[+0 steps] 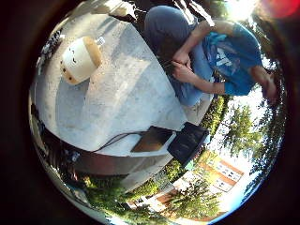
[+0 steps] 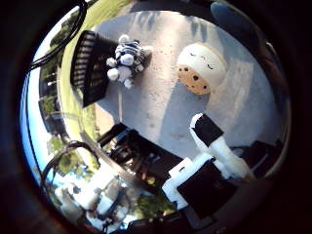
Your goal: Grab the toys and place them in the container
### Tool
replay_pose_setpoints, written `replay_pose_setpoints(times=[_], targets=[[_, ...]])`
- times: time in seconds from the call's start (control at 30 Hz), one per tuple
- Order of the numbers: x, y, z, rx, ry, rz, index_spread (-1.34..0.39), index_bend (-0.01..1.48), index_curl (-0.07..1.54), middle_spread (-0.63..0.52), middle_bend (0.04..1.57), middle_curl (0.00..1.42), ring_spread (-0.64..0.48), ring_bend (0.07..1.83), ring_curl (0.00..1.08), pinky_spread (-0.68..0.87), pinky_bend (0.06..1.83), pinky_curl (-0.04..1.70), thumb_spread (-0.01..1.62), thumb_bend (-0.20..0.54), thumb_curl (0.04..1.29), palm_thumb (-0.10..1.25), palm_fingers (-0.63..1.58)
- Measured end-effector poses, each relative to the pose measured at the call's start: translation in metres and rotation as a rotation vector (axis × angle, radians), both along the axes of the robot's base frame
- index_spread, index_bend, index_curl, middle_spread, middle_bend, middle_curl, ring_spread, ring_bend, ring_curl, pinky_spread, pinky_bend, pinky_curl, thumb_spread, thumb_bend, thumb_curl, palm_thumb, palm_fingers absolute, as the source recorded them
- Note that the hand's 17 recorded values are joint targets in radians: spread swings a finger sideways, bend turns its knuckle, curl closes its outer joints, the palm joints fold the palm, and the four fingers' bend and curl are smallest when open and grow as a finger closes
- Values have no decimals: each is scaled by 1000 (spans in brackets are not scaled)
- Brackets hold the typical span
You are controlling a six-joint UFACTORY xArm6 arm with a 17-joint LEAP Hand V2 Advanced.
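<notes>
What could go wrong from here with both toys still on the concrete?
1. The round cream plush is ball-shaped, so it may roll off if the robot hand pushes it rather than encloses it.
2. The zebra plush lies right against the black basket; reaching for it could knock or shift the basket.
3. A person crouches at the edge of the concrete slab, close enough that a wide arm swing might hit them.
</notes>
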State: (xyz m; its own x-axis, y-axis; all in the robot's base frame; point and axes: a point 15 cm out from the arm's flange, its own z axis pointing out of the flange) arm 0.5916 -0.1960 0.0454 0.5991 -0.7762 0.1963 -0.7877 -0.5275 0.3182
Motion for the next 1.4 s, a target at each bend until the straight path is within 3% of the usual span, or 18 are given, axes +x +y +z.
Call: replay_pose_setpoints(times=[0.5, 0.57, 0.67, 0.73, 0.8, 0.87, 0.97, 1.17, 1.33, 1.4], targets=[[12, 0, -89, -69, -42, 78, -155, 157, 233, 105, 167, 307, 303, 419, 325, 493, 583, 311, 1084, -35, 303, 591, 126], [10, -2, -95, -90, -36, 86, -110, 156, 231, 95, 184, 312, 304, 448, 328, 503, 602, 308, 1078, -33, 302, 585, 190], [8, -2, -102, -110, -28, 98, -80, 156, 224, 30, 262, 342, 273, 570, 349, 517, 633, 291, 1076, -34, 299, 578, 471], [8, 3, -105, -115, -22, 112, -153, 166, 219, -22, 345, 378, 212, 687, 379, 511, 733, 308, 1067, -33, 299, 576, 767], [9, 6, -106, -120, -19, 125, -202, 104, 192, -55, 465, 435, 178, 830, 440, 489, 786, 339, 1056, -27, 302, 589, 886], [8, 6, -106, -119, -11, 134, -263, 80, 142, -97, 627, 523, 127, 1034, 536, 461, 833, 393, 1050, -24, 306, 607, 896], [7, 0, -106, -112, -13, 131, -368, 206, 99, -158, 782, 636, 52, 1205, 639, 441, 965, 484, 1049, -10, 321, 677, 928], [-2, -32, -95, -71, -21, 62, -567, 379, 41, -230, 968, 811, -45, 1258, 731, 357, 1280, 653, 1033, 1, 385, 835, 1042], [6, -14, -68, 8, -42, 31, -690, 534, 18, -249, 1058, 911, -88, 1274, 781, 287, 1379, 735, 1059, 44, 463, 991, 1056], [-2, -9, -60, 20, -7, 19, -734, 591, 8, -253, 1076, 939, -100, 1282, 797, 267, 1399, 756, 1069, 45, 488, 1016, 1049]])
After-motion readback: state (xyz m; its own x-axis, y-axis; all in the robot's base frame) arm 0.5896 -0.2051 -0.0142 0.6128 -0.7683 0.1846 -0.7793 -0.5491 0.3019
